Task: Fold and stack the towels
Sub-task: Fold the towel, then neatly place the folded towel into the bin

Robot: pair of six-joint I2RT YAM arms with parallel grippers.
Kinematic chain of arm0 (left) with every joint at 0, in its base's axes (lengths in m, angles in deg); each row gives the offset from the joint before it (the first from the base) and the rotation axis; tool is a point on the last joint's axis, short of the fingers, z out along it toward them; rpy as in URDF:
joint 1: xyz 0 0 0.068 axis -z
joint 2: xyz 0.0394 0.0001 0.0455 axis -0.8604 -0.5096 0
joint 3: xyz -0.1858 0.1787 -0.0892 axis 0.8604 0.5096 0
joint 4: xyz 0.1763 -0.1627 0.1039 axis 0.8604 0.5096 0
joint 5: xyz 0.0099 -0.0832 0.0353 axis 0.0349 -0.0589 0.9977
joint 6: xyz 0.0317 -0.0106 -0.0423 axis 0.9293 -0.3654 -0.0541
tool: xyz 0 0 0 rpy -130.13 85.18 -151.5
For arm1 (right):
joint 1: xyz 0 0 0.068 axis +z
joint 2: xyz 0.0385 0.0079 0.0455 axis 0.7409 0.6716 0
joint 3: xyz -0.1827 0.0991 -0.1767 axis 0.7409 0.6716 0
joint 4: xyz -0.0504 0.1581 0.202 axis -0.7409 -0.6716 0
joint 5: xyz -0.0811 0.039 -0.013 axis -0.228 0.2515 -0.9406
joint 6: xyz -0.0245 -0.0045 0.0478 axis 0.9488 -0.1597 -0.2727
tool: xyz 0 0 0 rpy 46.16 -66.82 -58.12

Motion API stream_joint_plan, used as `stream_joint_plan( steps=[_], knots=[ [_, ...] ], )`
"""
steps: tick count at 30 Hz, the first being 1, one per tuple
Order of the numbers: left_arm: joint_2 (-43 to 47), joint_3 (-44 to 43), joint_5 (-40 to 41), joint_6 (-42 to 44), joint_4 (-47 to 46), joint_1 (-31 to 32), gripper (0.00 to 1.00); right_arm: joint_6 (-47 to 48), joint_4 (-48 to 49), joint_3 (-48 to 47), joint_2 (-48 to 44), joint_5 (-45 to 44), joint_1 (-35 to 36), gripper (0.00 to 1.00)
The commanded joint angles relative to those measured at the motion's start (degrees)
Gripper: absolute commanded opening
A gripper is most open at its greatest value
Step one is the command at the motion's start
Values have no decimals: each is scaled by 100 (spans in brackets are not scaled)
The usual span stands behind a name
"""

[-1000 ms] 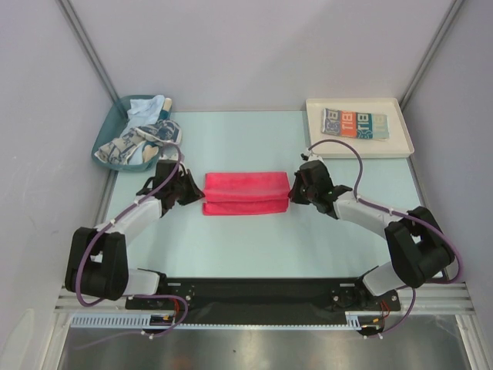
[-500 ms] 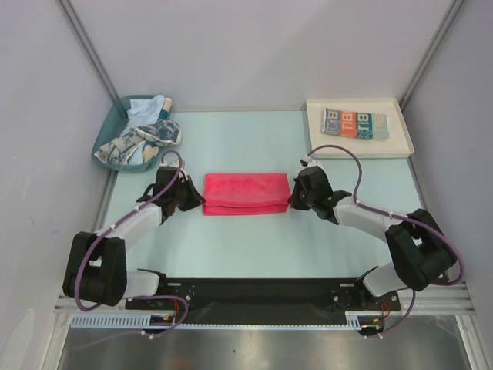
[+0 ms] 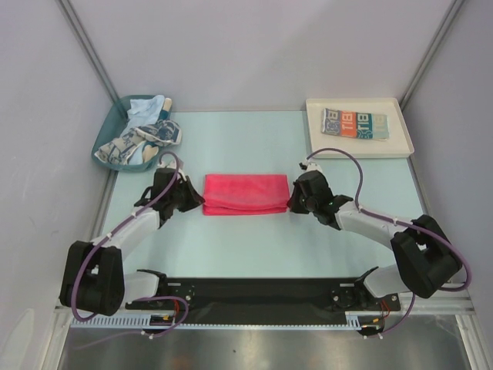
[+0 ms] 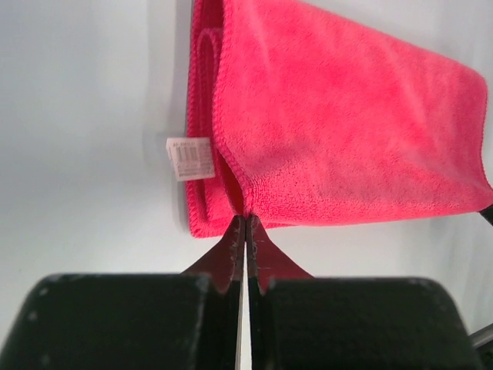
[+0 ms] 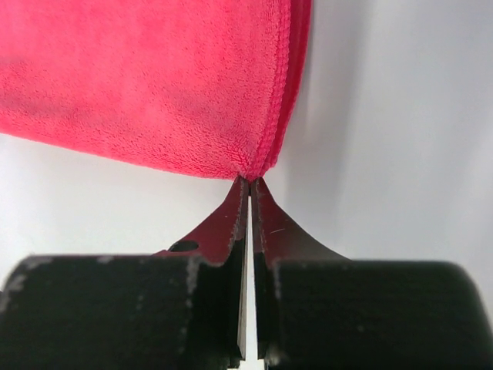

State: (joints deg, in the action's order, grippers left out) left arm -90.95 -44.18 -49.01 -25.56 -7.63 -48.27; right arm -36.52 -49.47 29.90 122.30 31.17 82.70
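Observation:
A red-pink towel (image 3: pixel 245 193) lies folded in layers at the table's middle. My left gripper (image 3: pixel 199 199) is shut on the near-left corner of its upper layer (image 4: pixel 245 217). That layer hangs a little above the lower layer, whose white label (image 4: pixel 190 158) sticks out. My right gripper (image 3: pixel 291 202) is shut on the near-right corner (image 5: pixel 250 179). A teal/white/orange lettered towel (image 3: pixel 356 123) lies folded on the white tray. A blue-and-white patterned towel (image 3: pixel 146 139) and a pale blue towel (image 3: pixel 151 106) lie crumpled in the teal bin.
The white tray (image 3: pixel 405 146) stands at the back right. The teal bin (image 3: pixel 106 137) stands at the back left. Grey walls close in both sides and the back. The black arm rail runs along the near edge.
Both grippers have drawn the red-pink towel's upper layer slightly toward the near edge, so it covers more of the lower layer. The other towels have not moved.

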Motion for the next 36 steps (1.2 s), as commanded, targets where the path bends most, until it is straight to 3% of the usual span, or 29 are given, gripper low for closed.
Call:
stream_joint_plan(
  steps=[1, 3, 4, 5, 7, 11, 17, 21, 32, 36],
  knots=[
    [62, 274, -104, -112, -204, 42, 6, -103, 171, 128, 118, -85, 79, 7],
    [80, 362, -112, -121, -256, 42, 13, -112, 171, 164, 127, -85, 88, 19],
    [97, 389, -121, -121, -274, 42, 24, -104, 171, 173, 92, -94, 88, 29],
    [141, 424, -113, -130, -266, 42, 29, -112, 171, 208, 57, -103, 88, 32],
    [194, 424, -130, -139, -222, 42, 32, -86, 171, 208, -83, -138, 70, 45],
    [396, 258, -156, -130, -20, 42, 35, -86, 92, 173, -285, -164, 0, 54],
    [783, -41, -183, -16, 428, 42, 35, -42, 171, -310, 364, 231, -510, 55],
    [993, -208, -376, 37, 656, 42, 35, 28, 469, -785, 1276, 372, -624, 53],
    [1345, -464, -561, 336, 1035, 42, 34, -139, 541, -1198, 2052, 179, -352, 52],
    [1433, -420, -683, 318, 1009, 42, 34, -121, 68, -1461, 2271, -224, -89, 49]
  ],
)
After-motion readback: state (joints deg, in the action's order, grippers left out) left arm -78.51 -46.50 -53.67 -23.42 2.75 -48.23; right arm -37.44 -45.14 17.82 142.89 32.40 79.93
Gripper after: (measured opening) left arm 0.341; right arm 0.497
